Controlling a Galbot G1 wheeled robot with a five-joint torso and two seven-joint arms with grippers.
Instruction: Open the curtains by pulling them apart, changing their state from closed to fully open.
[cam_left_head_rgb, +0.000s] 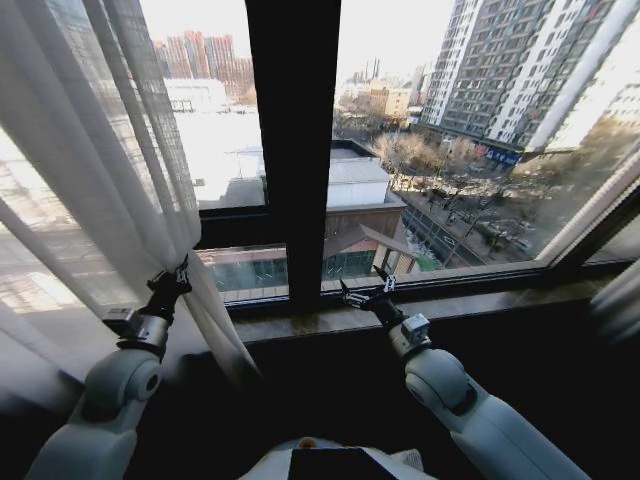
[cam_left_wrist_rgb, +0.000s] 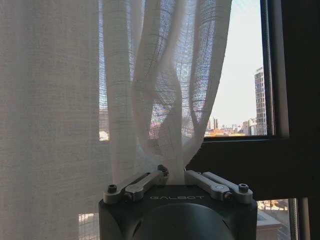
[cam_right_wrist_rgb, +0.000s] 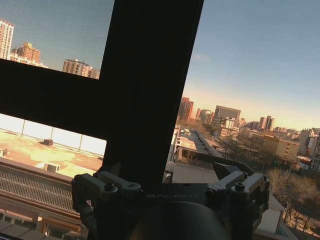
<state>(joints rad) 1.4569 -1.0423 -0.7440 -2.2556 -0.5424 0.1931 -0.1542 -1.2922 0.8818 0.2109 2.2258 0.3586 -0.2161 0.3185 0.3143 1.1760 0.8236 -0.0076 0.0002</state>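
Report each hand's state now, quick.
Left hand: shut on the left curtain, fabric pinched between its fingers.
Right hand: open, holding nothing, in front of the window frame.

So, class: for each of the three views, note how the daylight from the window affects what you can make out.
Head view: sky and rooftops blow out white, the sill below sinks into shadow, frame lines bow outward. Left wrist view: backlight shines through the sheer left curtain, showing its weave where the left gripper pinches a fold. Right wrist view: the window frame is a black silhouette, the right gripper dim and open.
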